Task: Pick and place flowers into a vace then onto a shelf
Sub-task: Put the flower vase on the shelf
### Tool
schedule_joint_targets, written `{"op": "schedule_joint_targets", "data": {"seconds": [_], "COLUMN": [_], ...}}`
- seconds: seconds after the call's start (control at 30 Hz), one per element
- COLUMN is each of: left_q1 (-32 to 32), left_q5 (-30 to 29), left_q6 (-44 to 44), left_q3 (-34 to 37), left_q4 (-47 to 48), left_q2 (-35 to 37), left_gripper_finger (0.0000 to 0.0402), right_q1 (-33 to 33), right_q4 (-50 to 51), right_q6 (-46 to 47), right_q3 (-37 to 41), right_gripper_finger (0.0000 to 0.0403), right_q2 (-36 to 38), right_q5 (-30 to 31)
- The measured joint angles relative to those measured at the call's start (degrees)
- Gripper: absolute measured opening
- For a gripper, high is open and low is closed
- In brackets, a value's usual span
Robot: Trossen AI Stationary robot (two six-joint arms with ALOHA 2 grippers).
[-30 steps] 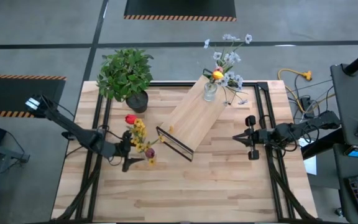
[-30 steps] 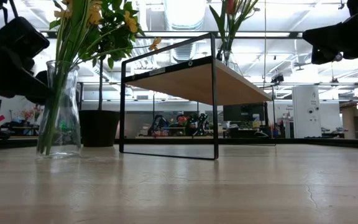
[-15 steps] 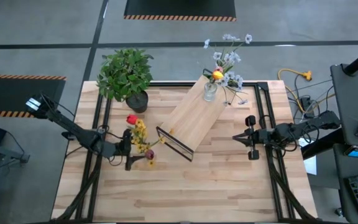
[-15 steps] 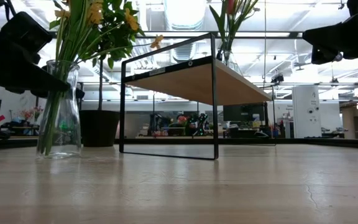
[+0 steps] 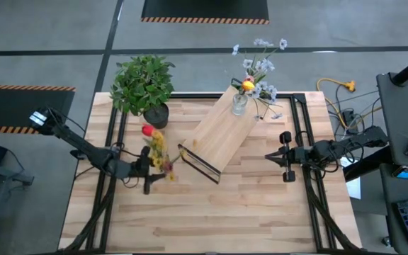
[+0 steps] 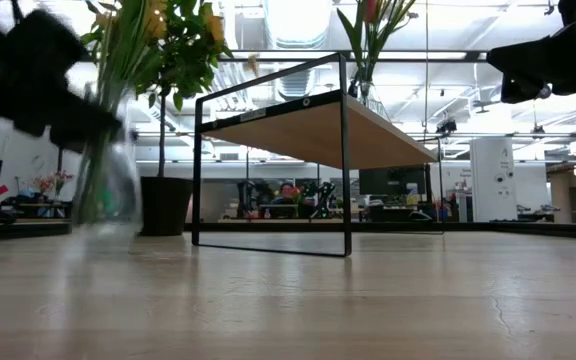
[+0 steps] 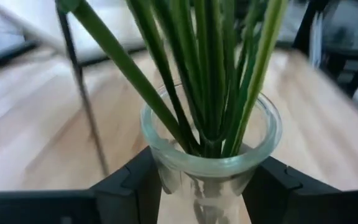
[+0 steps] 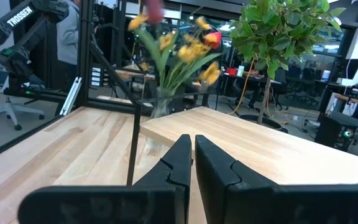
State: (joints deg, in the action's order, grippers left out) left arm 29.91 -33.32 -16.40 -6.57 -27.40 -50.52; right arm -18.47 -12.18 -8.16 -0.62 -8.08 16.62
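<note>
A clear glass vase (image 6: 98,190) holds flowers (image 5: 154,149) with yellow and red blossoms; it stands left of the shelf (image 5: 222,131), a pale board on a black frame. My left gripper (image 5: 149,173) is shut on this vase, and its green stems (image 7: 210,74) rise between the fingers. A second vase with white-bluish, yellow and red flowers (image 5: 241,105) stands on the shelf's far end. My right gripper (image 5: 286,157) waits shut at the table's right side, touching nothing. My left gripper (image 7: 207,186) pinches the vase's neck just under the rim (image 7: 160,168) between its two fingers (image 7: 129,186), one on each side. The fingers come nearly level from the table's left side. The vase stays about upright; blur hides whether its base is off the table.
A bushy green plant in a dark pot (image 5: 144,85) stands at the far left, close behind the held vase. The shelf's black frame (image 5: 198,164) is just right of the vase. Bare planks (image 5: 211,212) fill the near half of the table.
My left gripper has shut on the neck of the vase. The vase with its flowers has started to move: its blossoms have shifted toward the far left, toward the potted plant, and it is blurred in the low view.
</note>
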Motion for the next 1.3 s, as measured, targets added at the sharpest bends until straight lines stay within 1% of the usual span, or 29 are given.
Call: {"op": "schedule_joint_targets", "data": {"seconds": [0.1, 0.17, 0.23, 0.3, 0.43, 0.57, 0.67, 1.03, 1.2, 1.3], "left_q1": [0.00, 0.00, 0.02, 0.01, 0.01, -1.32, -3.88, -15.54, -18.21, -19.40], "left_q5": [-0.05, 0.04, 0.08, 0.17, 0.14, -1.32, -1.96, -1.48, -1.95, -3.12], "left_q6": [1.10, 3.17, 3.79, 3.86, 3.82, 3.89, 3.89, 7.45, 6.16, 3.75], "left_q3": [-3.85, -7.64, -12.77, -18.66, -29.92, -40.61, -46.73, -62.09, -64.85, -64.70], "left_q4": [-0.13, 2.03, 6.84, 13.67, 26.01, 30.86, 33.95, 34.88, 34.64, 32.45], "left_q2": [-0.05, -0.12, -0.11, -0.23, -2.55, -6.13, -9.71, -26.72, -32.74, -34.07], "left_gripper_finger": [0.0157, 0.0157, 0.0157, 0.0157, 0.0157, 0.0157, 0.0157, 0.0157, 0.0157, 0.0157], "right_q1": [0.01, -0.01, 0.01, 0.01, 0.01, 0.02, 0.03, 0.01, 0.00, 0.00], "right_q4": [-0.01, -0.01, -0.01, -0.01, -0.03, -0.05, -0.05, -0.34, -0.44, -0.48], "right_q6": [0.00, 0.00, 0.01, 0.01, 0.02, 0.33, 0.09, -1.25, -1.25, -1.26], "right_q3": [0.00, 0.00, 0.00, 0.00, 0.00, 0.00, 0.00, 0.00, 0.00, 0.00], "right_gripper_finger": [0.0013, 0.0013, 0.0013, 0.0013, 0.0013, 0.0013, 0.0013, 0.0013, 0.0013, 0.0013], "right_q2": [0.00, 0.00, 0.00, 0.00, -0.05, -0.17, -0.17, -0.19, -0.20, -0.20], "right_q5": [0.00, 0.00, 0.00, 0.00, 0.00, 0.00, -0.01, 0.00, -0.02, -0.02]}}
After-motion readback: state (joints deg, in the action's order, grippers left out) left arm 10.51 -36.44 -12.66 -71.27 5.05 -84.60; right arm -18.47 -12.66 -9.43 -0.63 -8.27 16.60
